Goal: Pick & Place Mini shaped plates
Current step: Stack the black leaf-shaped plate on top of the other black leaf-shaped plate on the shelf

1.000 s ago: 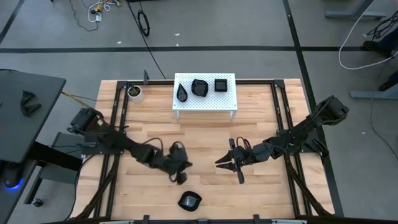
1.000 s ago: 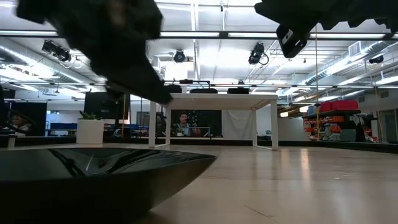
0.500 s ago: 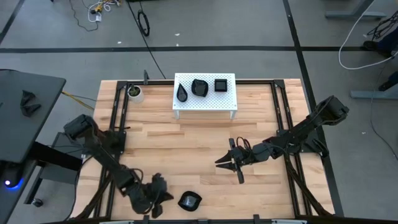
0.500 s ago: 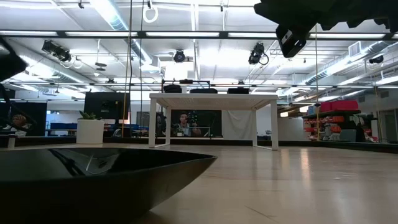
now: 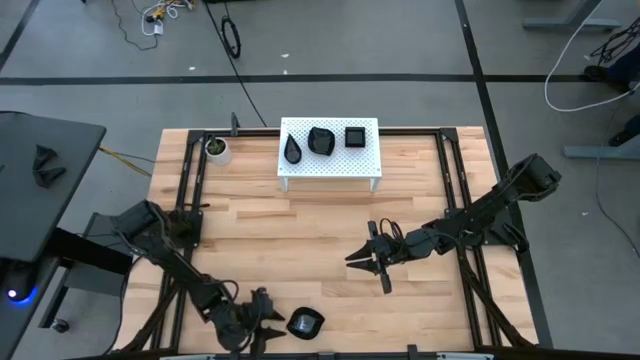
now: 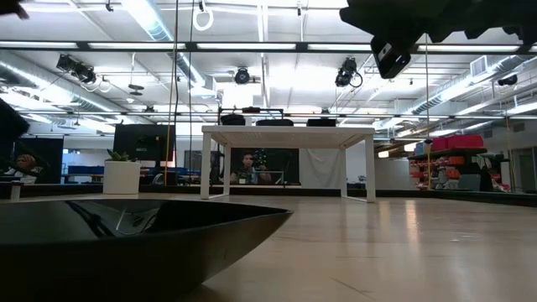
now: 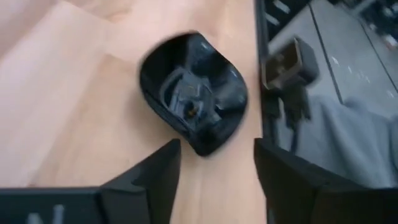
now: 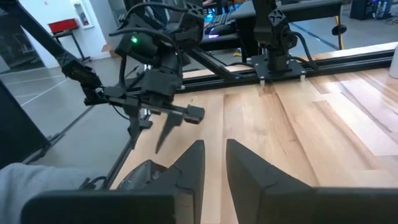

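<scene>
One glossy black mini plate [image 5: 305,323] with a rounded, lobed outline lies flat near the table's near edge; it fills the low view's foreground [image 6: 126,239]. My left gripper [image 5: 264,322] stands open just left of it. In the left wrist view the plate [image 7: 193,90] lies a little beyond the fingertips of that gripper [image 7: 216,165], untouched. Three more plates, a teardrop [image 5: 292,150], a lobed one [image 5: 321,140] and a square one [image 5: 355,136], rest on a white perforated stand [image 5: 330,165]. My right gripper [image 5: 360,262] hovers over the table's middle, fingers a little apart and holding nothing [image 8: 214,155].
A small white cup with a green plant [image 5: 216,149] stands at the far left. Black rails [image 5: 190,200] run along both sides of the wooden table. Bare wood lies between the stand and the two grippers.
My left gripper has swung from the table's middle down toward the near edge, then edged right toward the lone plate and opened. It has passed out of the low view. The plate has stayed where it was.
</scene>
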Controlling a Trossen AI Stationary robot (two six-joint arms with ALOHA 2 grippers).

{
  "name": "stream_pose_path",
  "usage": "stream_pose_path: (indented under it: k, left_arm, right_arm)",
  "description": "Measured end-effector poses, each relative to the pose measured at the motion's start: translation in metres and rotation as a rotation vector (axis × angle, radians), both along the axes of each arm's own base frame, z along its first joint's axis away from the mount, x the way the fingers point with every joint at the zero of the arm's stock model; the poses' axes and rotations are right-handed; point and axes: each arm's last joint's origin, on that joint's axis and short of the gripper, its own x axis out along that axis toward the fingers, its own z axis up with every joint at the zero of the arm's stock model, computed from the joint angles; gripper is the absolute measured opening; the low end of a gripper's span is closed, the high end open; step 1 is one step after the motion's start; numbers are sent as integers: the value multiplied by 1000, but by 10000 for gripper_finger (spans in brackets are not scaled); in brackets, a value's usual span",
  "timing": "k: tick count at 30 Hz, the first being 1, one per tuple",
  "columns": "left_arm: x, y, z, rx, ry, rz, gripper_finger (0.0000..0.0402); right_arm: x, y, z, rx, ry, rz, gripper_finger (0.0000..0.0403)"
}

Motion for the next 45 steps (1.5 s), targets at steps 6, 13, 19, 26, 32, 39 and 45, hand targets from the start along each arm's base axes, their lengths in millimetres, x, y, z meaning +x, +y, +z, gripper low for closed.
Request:
stream_pose_path:
  k: [6, 13, 19, 26, 32, 39, 45]
  left_arm:
    - [12, 12, -4, -43, -8, 156, 231]
    - [25, 25, -5, -87, 19, 205, 193]
    - [30, 27, -10, -105, 51, 180, 161]
    - [33, 23, -24, -116, 64, 142, 149]
    - [33, 23, -24, -77, 43, 131, 120]
    - [39, 27, -24, -5, 22, 102, 13]
    - [51, 42, -11, 49, -9, 103, 8]
  right_arm:
    - [0, 0, 0, -2, 0, -1, 68]
    - [0, 0, 0, -2, 0, 0, 68]
    - [0, 0, 0, -2, 0, 0, 68]
    - [0, 0, -1, -11, 12, 0, 68]
    - [0, 0, -2, -22, 19, 2, 68]
    - [0, 0, -2, -27, 18, 2, 68]
    - [0, 0, -2, 5, 24, -3, 68]
